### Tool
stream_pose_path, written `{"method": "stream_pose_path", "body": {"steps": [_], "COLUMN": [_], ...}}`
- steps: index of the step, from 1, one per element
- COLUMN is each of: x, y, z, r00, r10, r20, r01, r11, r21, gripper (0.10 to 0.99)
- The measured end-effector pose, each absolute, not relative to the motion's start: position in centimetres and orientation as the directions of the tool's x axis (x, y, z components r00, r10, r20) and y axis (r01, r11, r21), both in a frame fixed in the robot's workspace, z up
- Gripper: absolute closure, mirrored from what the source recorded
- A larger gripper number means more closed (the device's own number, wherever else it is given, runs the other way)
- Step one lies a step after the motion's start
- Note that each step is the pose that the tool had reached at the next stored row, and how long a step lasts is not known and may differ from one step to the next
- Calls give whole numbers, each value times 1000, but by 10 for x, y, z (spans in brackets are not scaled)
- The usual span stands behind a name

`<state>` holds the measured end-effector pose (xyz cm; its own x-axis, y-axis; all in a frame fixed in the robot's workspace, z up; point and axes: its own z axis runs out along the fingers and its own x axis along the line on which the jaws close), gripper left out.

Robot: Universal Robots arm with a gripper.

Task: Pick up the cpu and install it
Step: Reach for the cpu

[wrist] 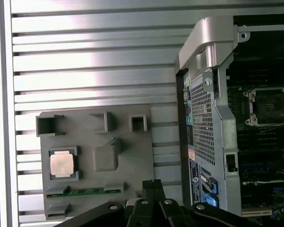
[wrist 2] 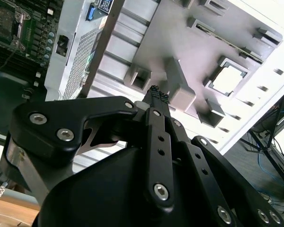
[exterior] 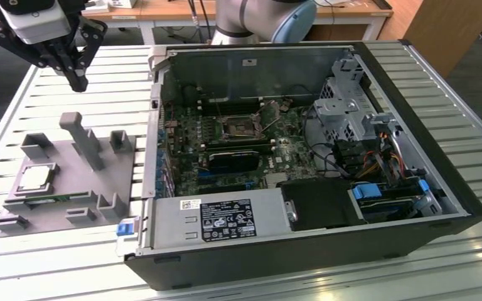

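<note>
Exterior view puts the gripper (exterior: pixel 78 86) high above the slatted table (exterior: pixel 57 263), apart from everything, over the far end of the grey holding fixture (exterior: pixel 82 182). In both wrist views its fingertips (wrist: pixel 154 183) meet with nothing between them, so the tool is closed and empty.

The cpu (exterior: pixel 37 178) lies flat in its square recess on the fixture, silver top up, with the green memory stick (wrist: pixel 85 192) in the slot just beside it. So the pickup is not yet done.

Inside the open computer case (exterior: pixel 250 63), the motherboard's cpu socket (exterior: pixel 243 127) looks bare. Its retaining frame seems swung up, though that is hard to confirm at this angle.

By my reading, the task is at its very start: both the grasp and the install are left to do.
</note>
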<state>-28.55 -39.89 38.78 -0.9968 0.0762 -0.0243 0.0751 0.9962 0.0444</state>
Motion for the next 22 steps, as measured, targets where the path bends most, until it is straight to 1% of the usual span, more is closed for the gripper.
{"method": "stream_pose_path", "body": {"steps": [22], "x": [-303], "y": [-399], "z": [387], "r00": [-997], "r10": [76], "r20": [-24], "r01": [75], "r11": [996], "r21": [44], "gripper": [980]}}
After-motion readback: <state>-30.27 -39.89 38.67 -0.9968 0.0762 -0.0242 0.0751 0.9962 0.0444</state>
